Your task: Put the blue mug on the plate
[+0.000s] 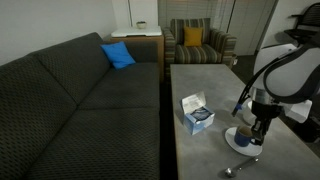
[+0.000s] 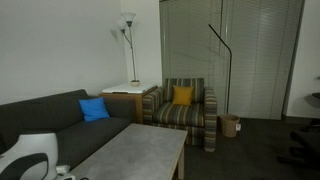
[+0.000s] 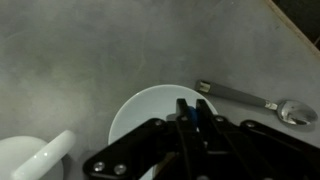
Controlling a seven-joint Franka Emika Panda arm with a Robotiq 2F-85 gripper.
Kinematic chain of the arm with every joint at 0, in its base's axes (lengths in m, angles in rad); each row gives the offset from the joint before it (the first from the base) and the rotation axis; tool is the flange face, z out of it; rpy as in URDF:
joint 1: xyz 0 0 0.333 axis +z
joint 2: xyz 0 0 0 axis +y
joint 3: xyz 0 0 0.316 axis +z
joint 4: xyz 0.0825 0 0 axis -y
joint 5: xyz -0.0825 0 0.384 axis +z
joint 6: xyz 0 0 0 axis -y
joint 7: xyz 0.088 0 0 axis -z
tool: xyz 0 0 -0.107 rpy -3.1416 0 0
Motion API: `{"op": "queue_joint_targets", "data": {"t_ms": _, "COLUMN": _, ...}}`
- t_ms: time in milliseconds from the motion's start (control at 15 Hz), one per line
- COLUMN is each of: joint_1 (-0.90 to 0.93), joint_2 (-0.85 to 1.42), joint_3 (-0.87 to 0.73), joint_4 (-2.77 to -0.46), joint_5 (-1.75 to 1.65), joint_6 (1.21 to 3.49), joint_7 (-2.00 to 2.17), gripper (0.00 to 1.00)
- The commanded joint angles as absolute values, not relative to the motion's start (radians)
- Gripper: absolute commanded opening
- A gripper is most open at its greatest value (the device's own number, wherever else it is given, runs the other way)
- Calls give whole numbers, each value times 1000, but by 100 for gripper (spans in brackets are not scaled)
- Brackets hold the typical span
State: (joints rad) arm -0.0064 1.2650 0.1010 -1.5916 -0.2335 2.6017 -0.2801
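Most of the carry looks finished, but the release is not. Reading the wrist view from the left, the white cup point(image 3: 30, 160) sits at eight o'clock of the plate point(image 3: 135, 110), near its rim, and plays no part. Next comes the plate itself, bare white on the grey table point(image 3: 80, 50), and my pincer point(image 3: 193, 108) hangs over its one o'clock portion, inside the rim. My fingers point(image 3: 183, 110) stand close together with only a sliver of blue between them, which I take for the handle of the blue mug point(image 3: 201, 112). So I judge myself clamped on it, with the rest of the mug hidden under my own black frame. Further right, at two o'clock of the plate, lies a spoon point(image 3: 255, 100), apart from the rim. In an exterior view the blue-and-white box point(image 1: 196, 113) stands at about ten o'clock of the plate, well apart, and I am right above the plate. Whether the mug's base touches the plate I cannot tell. What is left, as I judge it: lower if needed, spread the fingers, lift away
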Motion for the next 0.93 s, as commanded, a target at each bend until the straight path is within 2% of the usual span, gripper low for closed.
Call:
{"op": "queue_joint_targets", "data": {"t_ms": 0, "joint_1": 11, "joint_2": 1255, "joint_3": 88, "joint_4": -1610, "joint_5": -230, "joint_6": 2627, "joint_7": -289, "gripper": 3}}
{"op": "queue_joint_targets", "data": {"t_ms": 533, "joint_1": 39, "joint_2": 1261, "joint_3": 55, "joint_4": -1606, "joint_5": -230, "joint_6": 2618, "joint_7": -253, "gripper": 3}}
{"op": "queue_joint_targets", "data": {"t_ms": 867, "joint_1": 47, "joint_2": 1269, "joint_3": 48, "joint_4": -1597, "joint_5": -232, "joint_6": 2614, "joint_7": -253, "gripper": 33}}
